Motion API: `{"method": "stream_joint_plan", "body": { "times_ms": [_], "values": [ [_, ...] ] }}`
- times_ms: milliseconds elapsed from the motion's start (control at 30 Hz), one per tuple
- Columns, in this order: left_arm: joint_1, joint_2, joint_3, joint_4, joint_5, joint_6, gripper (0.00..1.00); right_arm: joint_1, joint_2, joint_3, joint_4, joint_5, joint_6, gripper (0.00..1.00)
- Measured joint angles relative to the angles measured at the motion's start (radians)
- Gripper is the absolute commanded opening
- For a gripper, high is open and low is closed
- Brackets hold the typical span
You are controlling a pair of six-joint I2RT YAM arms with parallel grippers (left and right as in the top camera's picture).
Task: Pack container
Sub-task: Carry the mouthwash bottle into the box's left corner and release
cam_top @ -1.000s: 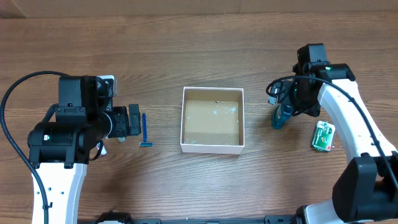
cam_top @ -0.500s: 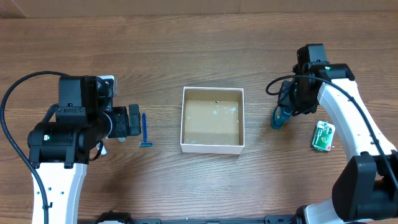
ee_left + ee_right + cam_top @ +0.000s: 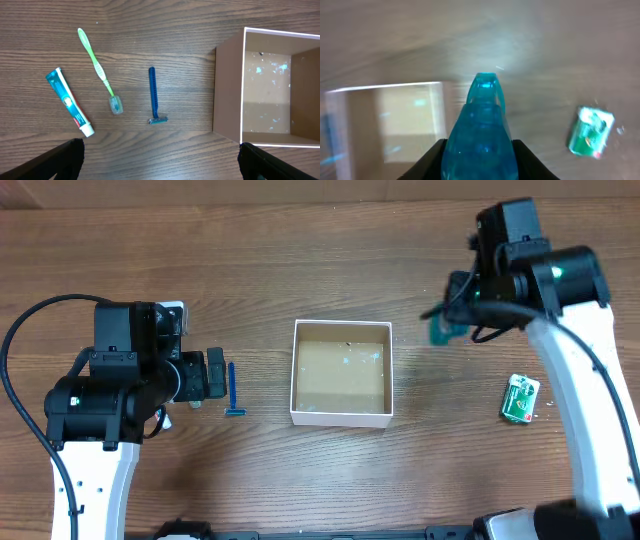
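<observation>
Since the earlier overhead view, the right gripper (image 3: 479, 155) had risen off the table and swung toward the far edge. It carried along the translucent blue bottle (image 3: 480, 115), which had stood on the wood just right of the container. Its two dark fingers (image 3: 436, 159) pressed the bottle's sides from left and right, with the bottle's narrow end pointing away from the wrist. That view was smeared by motion, as was the bottle (image 3: 440, 330) seen from above. The left gripper (image 3: 215, 373) had not shifted and hung with its fingers spread wide and nothing between them. It sat just left of a blue razor (image 3: 155, 97) lying flat on the table (image 3: 300, 480). The container (image 3: 340, 418) sat at the middle of the table between the two arms. It was a shallow square box with thin white walls and a brown cardboard floor, open at the top, with pale flecks on the floor but no item inside. It was in the same spot as before. In the left wrist view, a green toothbrush (image 3: 100, 70) and a toothpaste tube (image 3: 70, 102) lay beyond the razor, apart from each other and well clear of the box. A small green packet (image 3: 520, 399) lay unmoved on the wood far to the right.
</observation>
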Motion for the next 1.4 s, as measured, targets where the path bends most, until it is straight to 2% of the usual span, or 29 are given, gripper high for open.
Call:
{"method": "stream_joint_plan", "body": {
  "times_ms": [133,300,533,667,700,733,767,800,833,933,1067,1133,1267,1333,1400],
  "values": [
    [0.000,0.000,0.001,0.001,0.000,0.000,1.00,0.260,-0.050,0.086,-0.016,0.001,0.061,0.04],
    [0.000,0.000,0.001,0.000,0.000,0.000,1.00,0.454,0.087,0.085,0.048,0.015,0.166,0.04],
    [0.000,0.000,0.001,0.000,0.001,0.000,1.00,0.477,0.358,0.085,0.160,0.027,0.228,0.04],
    [0.000,0.000,0.001,0.000,0.003,0.000,1.00,0.477,0.425,0.085,0.214,0.027,0.233,0.04],
    [0.000,0.000,0.001,0.000,0.003,0.000,1.00,0.477,0.441,0.085,0.219,0.027,0.233,0.08],
    [0.000,0.000,0.001,0.000,0.003,0.000,1.00,0.477,0.467,0.085,0.223,0.027,0.235,0.19],
    [0.000,0.000,0.001,0.000,0.003,0.000,1.00,0.477,0.478,0.085,0.226,0.027,0.235,0.40],
    [0.000,0.000,0.001,0.000,0.003,0.000,1.00,0.477,0.490,0.085,0.229,0.027,0.235,0.48],
    [0.000,0.000,0.001,0.000,0.003,0.000,1.00,0.477,0.498,0.085,0.233,0.027,0.235,0.49],
    [0.000,0.000,0.001,0.000,0.003,0.000,1.00,0.477,0.502,0.085,0.240,0.027,0.236,0.72],
    [0.000,0.000,0.001,0.000,0.003,0.000,1.00,0.477,0.501,0.085,0.212,0.028,0.235,0.85],
    [0.000,0.000,0.001,0.000,0.003,0.000,1.00,0.477,0.488,0.085,0.209,0.031,0.235,1.00],
    [0.000,0.000,0.001,0.000,0.003,0.000,1.00,0.475,0.314,0.084,0.209,0.068,0.236,1.00],
    [0.000,0.000,0.001,0.000,0.003,0.000,1.00,0.446,0.157,0.085,0.207,0.087,0.236,1.00],
    [0.000,0.000,0.001,0.000,0.003,0.000,1.00,0.330,0.015,0.095,0.146,0.095,0.264,1.00]
  ]
}}
